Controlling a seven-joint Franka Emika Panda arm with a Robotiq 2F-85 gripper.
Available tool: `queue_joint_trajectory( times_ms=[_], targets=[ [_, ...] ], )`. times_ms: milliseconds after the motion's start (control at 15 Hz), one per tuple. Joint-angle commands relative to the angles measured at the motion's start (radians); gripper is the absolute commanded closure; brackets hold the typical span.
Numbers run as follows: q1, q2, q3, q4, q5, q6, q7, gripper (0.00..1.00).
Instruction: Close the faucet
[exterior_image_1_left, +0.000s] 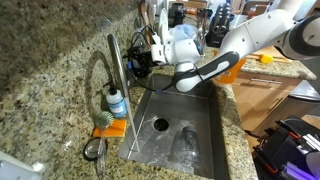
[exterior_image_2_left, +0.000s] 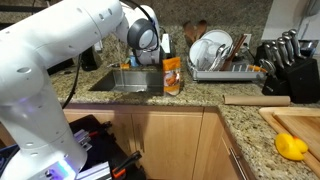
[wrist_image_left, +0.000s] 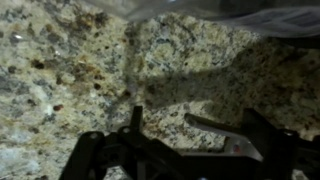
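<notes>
Granite counter (exterior_image_1_left: 40, 60) (exterior_image_1_left: 113, 80) surrounds a steel sink (exterior_image_1_left: 148, 150) holding a cup (exterior_image_1_left: 187, 142); the gripper (wrist_image_left: 168, 122) hangs spread near the faucet.

Pincer (wrist_image_left: 163, 128) cut off below.

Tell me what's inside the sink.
In an exterior view the sink shows a round drain and a clear cup on its floor. The robot arm crosses over the far end, so anything there is hidden.
</notes>
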Motion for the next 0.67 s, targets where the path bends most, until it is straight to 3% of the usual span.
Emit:
queue_joint_trajectory(
  times_ms=[0, 333, 467, 600],
  targets=[
    [-0.071, 0.067, 0.16, 0.036, -0.079, 0.0, -0.018, 0.0],
    [-0.163, 0.125, 0.299, -0.007, -0.155, -0.004, 0.007, 0.0],
    [-0.172, 0.146, 0.313, 0.003, -0.152, -0.004, 0.008, 0.0],
    [-0.069, 0.051, 0.111, 0.054, 0.02, -0.011, 0.032, 0.0]
  ],
)
